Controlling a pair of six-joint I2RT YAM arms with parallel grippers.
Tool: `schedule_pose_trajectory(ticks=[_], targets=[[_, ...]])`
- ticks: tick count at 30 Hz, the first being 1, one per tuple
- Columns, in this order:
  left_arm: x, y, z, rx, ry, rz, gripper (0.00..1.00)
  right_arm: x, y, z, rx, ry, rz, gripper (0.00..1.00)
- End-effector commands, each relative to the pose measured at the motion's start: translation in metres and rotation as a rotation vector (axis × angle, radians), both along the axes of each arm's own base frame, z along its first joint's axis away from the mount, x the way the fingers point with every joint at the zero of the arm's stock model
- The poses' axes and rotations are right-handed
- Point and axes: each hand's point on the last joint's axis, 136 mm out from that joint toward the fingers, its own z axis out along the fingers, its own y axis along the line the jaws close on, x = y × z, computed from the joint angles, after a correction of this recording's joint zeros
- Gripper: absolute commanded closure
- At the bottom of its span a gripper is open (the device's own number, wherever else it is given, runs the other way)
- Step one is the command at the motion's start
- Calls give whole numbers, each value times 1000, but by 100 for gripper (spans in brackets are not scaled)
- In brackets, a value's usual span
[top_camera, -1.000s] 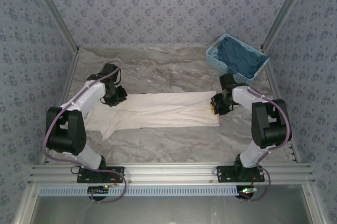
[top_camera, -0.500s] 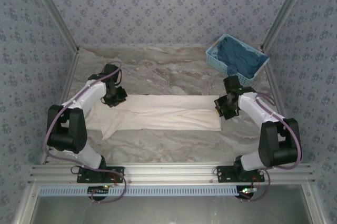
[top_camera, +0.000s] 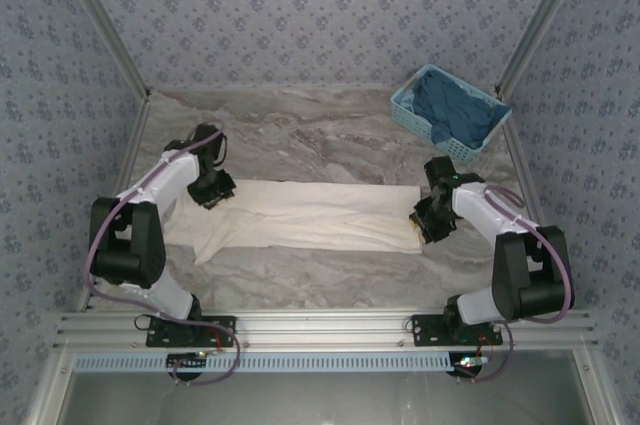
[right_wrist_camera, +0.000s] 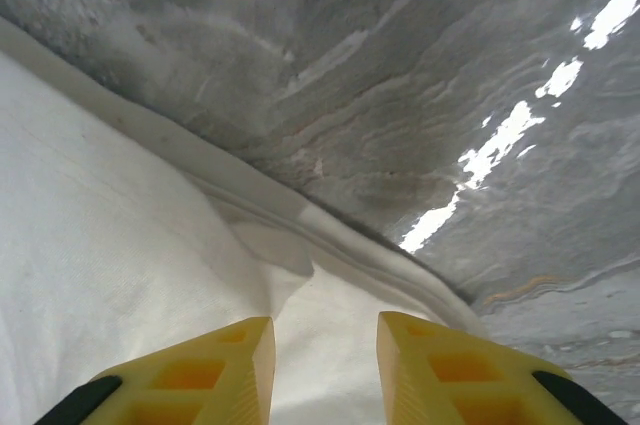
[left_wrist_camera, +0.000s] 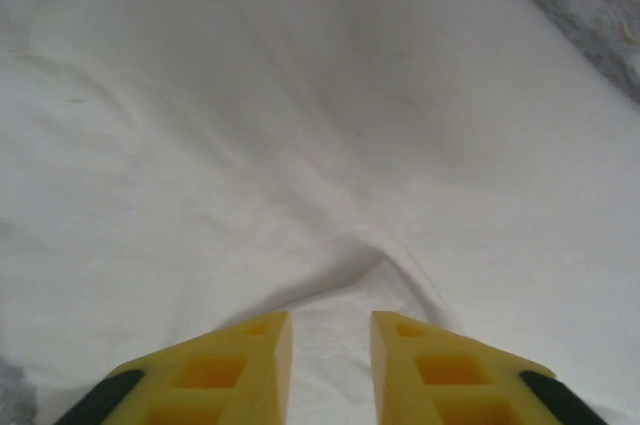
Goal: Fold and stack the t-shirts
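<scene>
Seeing the t-shirt lying flat as a long folded strip across the middle of the table. Left gripper sits low over its left end, right gripper at its right edge. We read both pincers as released: yellow fingers parted, cloth in the gap, nothing pinched. Blue basket far right, dark cloth inside.

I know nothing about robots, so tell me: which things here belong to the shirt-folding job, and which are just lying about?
In the job: cream t-shirt; left claw and right claw, at its two ends; light-blue basket; blue cloth inside it, likely more t-shirts.
Lying about: nothing.
</scene>
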Motion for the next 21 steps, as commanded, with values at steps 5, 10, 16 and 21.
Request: schedule_pose_trajectory(ticks=[5, 10, 16, 21], targets=[[-42, 33, 9, -60, 20, 169, 57, 58, 28, 36, -6, -286, 251, 72], [-1, 0, 7, -215, -132, 46, 57, 94, 88, 57, 134, -479, 537, 66], [11, -22, -24, -227, -98, -160, 55, 100, 146, 89, 229, -609, 835, 54], [10, -33, -43, -218, -76, -261, 53, 96, 152, 90, 261, -608, 844, 54]])
